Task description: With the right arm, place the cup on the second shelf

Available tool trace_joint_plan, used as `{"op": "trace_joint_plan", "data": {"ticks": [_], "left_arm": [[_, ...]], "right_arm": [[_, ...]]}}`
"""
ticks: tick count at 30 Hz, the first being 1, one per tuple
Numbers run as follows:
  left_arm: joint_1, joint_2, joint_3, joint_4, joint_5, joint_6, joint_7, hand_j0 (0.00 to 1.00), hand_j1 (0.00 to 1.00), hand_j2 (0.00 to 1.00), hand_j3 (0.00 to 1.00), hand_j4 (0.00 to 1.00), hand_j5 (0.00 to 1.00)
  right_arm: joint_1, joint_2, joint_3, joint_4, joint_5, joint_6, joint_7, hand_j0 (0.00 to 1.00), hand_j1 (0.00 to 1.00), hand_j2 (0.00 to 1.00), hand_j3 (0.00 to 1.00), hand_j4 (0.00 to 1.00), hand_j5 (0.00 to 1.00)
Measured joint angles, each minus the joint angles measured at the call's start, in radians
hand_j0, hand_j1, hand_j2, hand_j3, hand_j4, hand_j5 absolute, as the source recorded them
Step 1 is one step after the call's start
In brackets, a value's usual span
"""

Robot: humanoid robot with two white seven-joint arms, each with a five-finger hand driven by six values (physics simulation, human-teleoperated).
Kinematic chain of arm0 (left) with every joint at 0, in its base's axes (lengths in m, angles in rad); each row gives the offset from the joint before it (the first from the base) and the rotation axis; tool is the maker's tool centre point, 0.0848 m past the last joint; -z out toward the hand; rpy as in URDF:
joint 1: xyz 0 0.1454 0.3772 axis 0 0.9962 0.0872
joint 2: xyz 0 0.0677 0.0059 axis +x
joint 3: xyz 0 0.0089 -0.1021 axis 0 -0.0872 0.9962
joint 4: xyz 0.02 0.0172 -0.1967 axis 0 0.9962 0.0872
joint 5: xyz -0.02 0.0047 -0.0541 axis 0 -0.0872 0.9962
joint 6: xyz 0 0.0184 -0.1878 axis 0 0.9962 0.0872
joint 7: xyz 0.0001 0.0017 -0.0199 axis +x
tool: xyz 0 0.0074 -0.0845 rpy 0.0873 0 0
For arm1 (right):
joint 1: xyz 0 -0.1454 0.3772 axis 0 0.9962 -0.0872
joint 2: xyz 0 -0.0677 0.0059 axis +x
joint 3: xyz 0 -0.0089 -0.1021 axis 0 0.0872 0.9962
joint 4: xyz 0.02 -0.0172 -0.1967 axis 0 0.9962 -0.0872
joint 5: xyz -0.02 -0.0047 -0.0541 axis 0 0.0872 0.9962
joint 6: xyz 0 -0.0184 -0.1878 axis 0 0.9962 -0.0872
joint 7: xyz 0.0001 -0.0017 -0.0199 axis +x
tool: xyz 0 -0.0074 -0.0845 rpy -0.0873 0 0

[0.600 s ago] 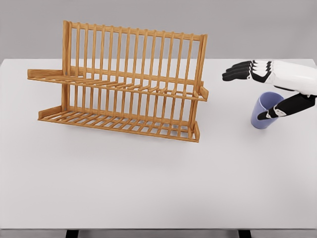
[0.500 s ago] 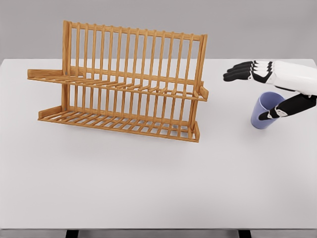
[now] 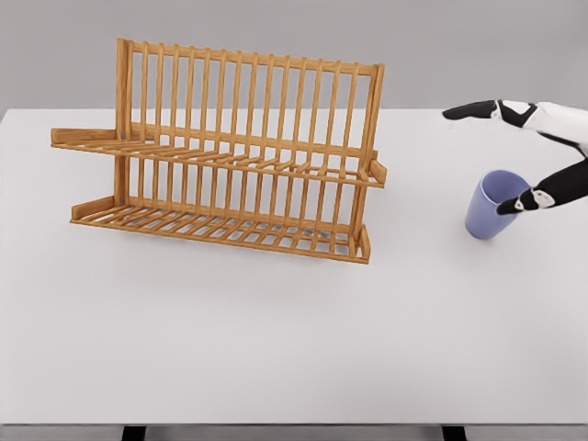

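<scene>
Cup (image 3: 491, 208) ungrasped, upright on table (image 3: 276, 349).
Right hand (image 3: 537, 156) open around it, thumb at rim, fingers above; rack (image 3: 230, 156) well apart.

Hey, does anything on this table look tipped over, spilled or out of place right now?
Nothing stands out. The wooden rack stands upright with both shelves bare, and the blue cup sits open end up on the white table, leaning only slightly. The right hand is open beside the cup, not gripping it.
</scene>
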Motion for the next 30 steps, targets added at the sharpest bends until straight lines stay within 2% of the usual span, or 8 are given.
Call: {"op": "trace_joint_plan", "data": {"ticks": [6, 25, 26, 28, 30], "left_arm": [[0.0, 0.0, 0.0, 0.0, 0.0, 0.0, 0.0, 1.0, 1.0, 1.0, 1.0, 1.0, 1.0], [0.0, 0.0, 0.0, 0.0, 0.0, 0.0, 0.0, 1.0, 1.0, 1.0, 1.0, 1.0, 1.0], [0.0, 0.0, 0.0, 0.0, 0.0, 0.0, 0.0, 1.0, 1.0, 1.0, 1.0, 1.0, 1.0], [0.0, 0.0, 0.0, 0.0, 0.0, 0.0, 0.0, 1.0, 1.0, 1.0, 1.0, 1.0, 1.0], [0.0, 0.0, 0.0, 0.0, 0.0, 0.0, 0.0, 1.0, 1.0, 1.0, 1.0, 1.0, 1.0]], "right_arm": [[0.0, -0.003, -0.001, 0.001, -0.042, 0.022, 0.0, 1.0, 1.0, 1.0, 1.0, 1.0, 1.0], [0.0, -0.003, -0.001, 0.001, -0.048, 0.025, 0.0, 1.0, 1.0, 1.0, 1.0, 1.0, 1.0], [0.021, 0.001, -0.009, 0.013, -0.081, 0.035, 0.0, 1.0, 1.0, 1.0, 1.0, 1.0, 1.0], [0.218, 0.04, -0.069, 0.088, -0.252, 0.107, 0.0, 1.0, 1.0, 1.0, 1.0, 1.0, 1.0], [0.229, 0.088, -0.132, 0.127, -0.353, 0.187, 0.0, 1.0, 1.0, 1.0, 1.0, 1.0, 1.0]]}}
